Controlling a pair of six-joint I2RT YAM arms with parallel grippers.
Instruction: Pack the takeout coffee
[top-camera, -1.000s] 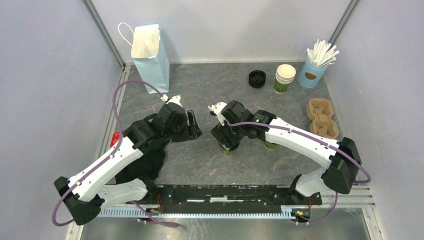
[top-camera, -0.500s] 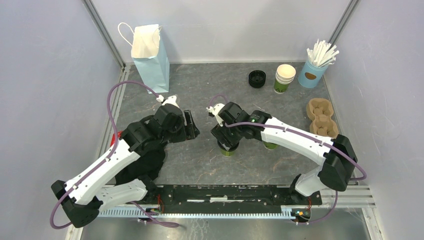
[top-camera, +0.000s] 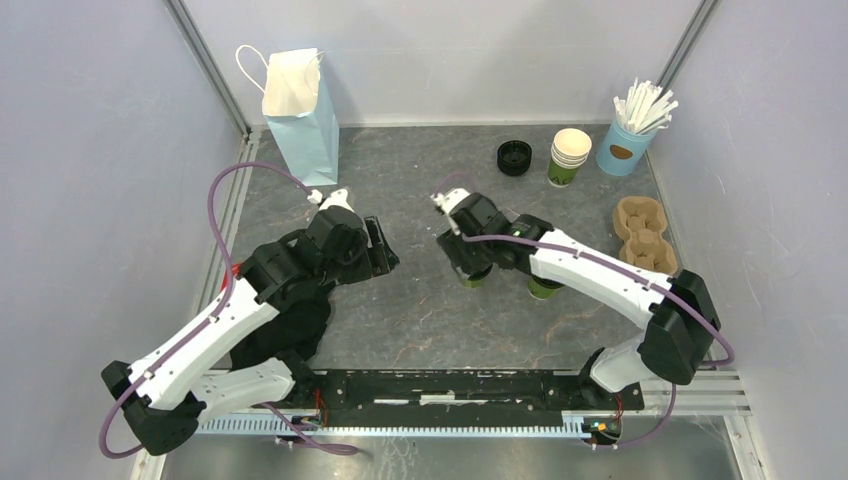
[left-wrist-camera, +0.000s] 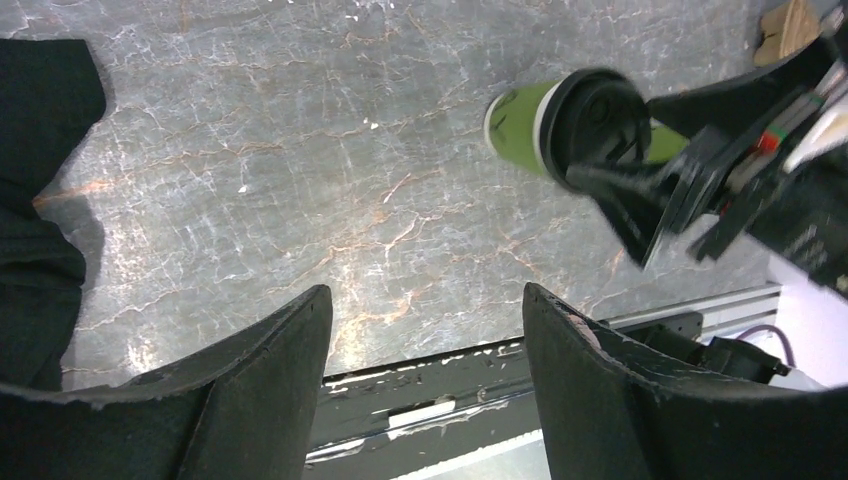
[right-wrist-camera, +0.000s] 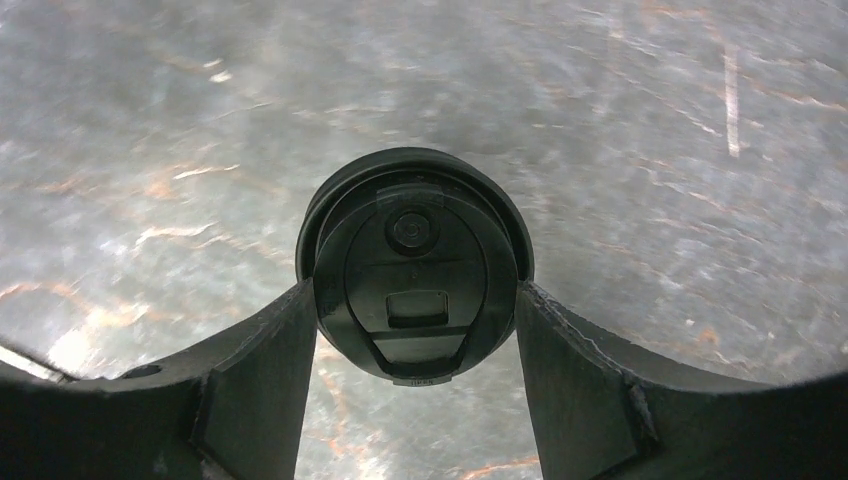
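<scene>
One takeout coffee (right-wrist-camera: 414, 262), green with a round black lid, stands upright between the fingers of my right gripper (right-wrist-camera: 415, 300), which presses on both sides of the lid. In the top view this cup (top-camera: 479, 279) shows just below the right gripper (top-camera: 472, 262) near the table's middle. The left wrist view has the same cup (left-wrist-camera: 525, 125) at upper right. A second takeout coffee (top-camera: 543, 290) stands on the table, half hidden under the right forearm. My left gripper (top-camera: 385, 250) hangs open and empty to the cup's left, its jaws (left-wrist-camera: 425, 300) wide apart above bare table.
A light blue paper bag (top-camera: 305, 115) stands at the back left. Along the back right are a stack of black lids (top-camera: 514, 157), a stack of lidless cups (top-camera: 570, 157) and a blue holder of white sticks (top-camera: 630, 140). A cardboard cup carrier (top-camera: 645, 235) lies at the right.
The right gripper has closed on the lidded cup and moved with it back and to the right. The left gripper has barely moved and stayed open.
</scene>
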